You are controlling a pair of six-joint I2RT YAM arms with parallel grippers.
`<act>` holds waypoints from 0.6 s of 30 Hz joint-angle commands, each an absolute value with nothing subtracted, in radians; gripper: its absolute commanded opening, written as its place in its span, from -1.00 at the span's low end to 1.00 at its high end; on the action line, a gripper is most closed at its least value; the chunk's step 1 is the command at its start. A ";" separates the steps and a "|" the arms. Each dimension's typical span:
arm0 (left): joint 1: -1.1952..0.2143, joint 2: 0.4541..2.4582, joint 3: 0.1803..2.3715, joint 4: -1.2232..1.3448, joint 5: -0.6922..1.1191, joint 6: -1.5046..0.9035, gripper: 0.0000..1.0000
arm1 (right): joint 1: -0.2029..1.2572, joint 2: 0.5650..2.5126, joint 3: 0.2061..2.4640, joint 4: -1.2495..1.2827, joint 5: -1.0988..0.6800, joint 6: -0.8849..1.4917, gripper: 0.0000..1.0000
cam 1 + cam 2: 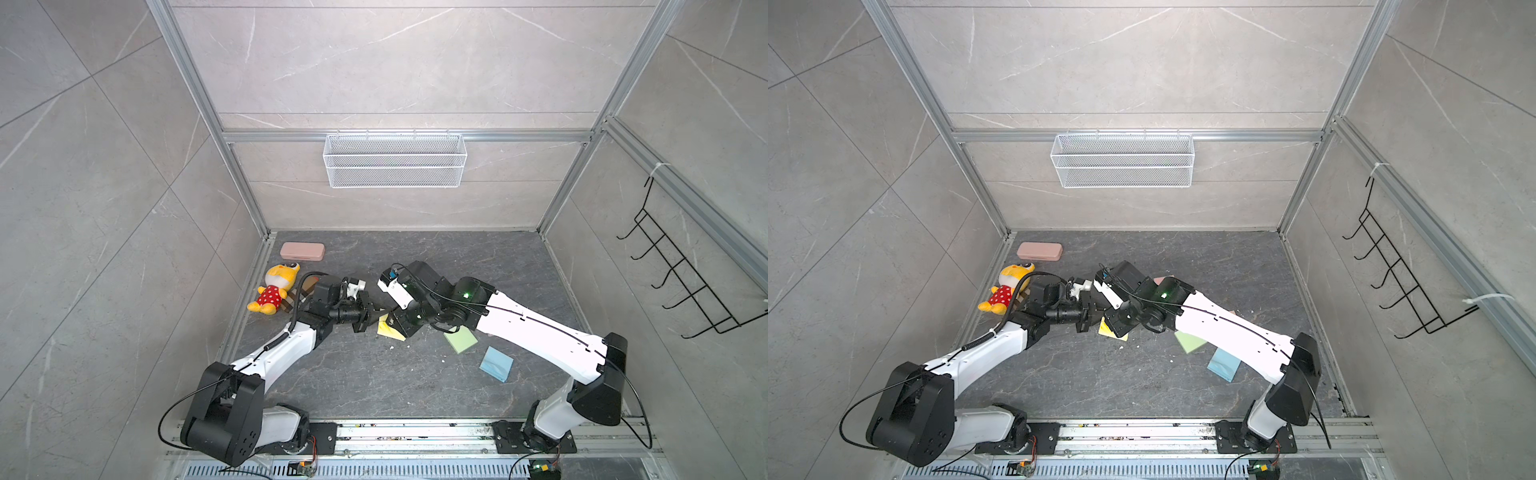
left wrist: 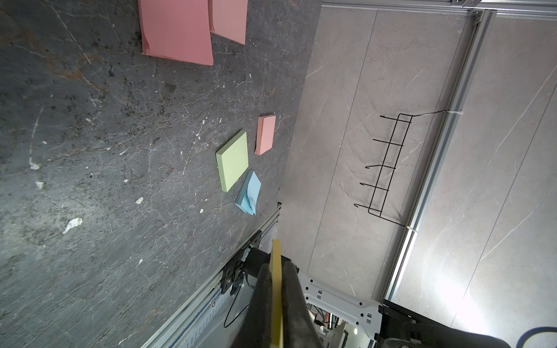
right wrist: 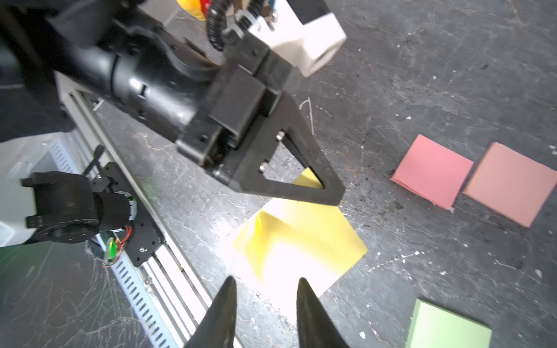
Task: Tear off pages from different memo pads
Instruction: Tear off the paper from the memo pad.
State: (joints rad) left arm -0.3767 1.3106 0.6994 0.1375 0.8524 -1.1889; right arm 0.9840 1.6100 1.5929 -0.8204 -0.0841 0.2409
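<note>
The left gripper [image 2: 276, 268] is pressed together on a yellow memo pad [image 2: 276, 250], which stands edge-on between its two dark fingers in the left wrist view. The right gripper [image 3: 265, 289] faces it from close by, its jaws spread apart with nothing between them. Just beyond its tips a yellow page [image 3: 301, 241] spreads out under the left gripper's fingers, one side raised in a soft fold. I cannot tell whether it has come free of the pad. In both top views the two grippers meet over the middle of the dark tabletop [image 1: 374, 382], a little toward its left edge, and only a yellow corner shows between them.

A green memo pad [image 1: 461, 338] lies flat toward the right edge, partly under the right arm. A blue memo pad [image 1: 496, 363] with a crumpled top sheet lies just beside it, nearer the front edge. A second salmon memo pad [image 2: 265, 135] sits close to the green one. A pink memo pad [image 3: 432, 171] and a salmon memo pad [image 3: 509, 183] lie side by side, nearly touching. A pink case [image 1: 302, 251] rests in the far left corner, and a plush toy [image 1: 276, 291] lies along the left edge.
</note>
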 commanded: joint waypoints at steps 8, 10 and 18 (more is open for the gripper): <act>-0.375 1.287 0.693 0.181 0.896 -1.186 -1.00 | 0.992 1.657 1.606 -0.833 -0.087 0.253 -0.47; -0.374 1.286 0.695 0.180 0.895 -1.186 -1.00 | 0.992 1.665 1.611 -0.832 -0.092 0.251 -0.46; -0.374 1.282 0.698 0.176 0.893 -1.187 -1.00 | 0.993 1.689 1.612 -0.824 -0.089 0.249 -0.48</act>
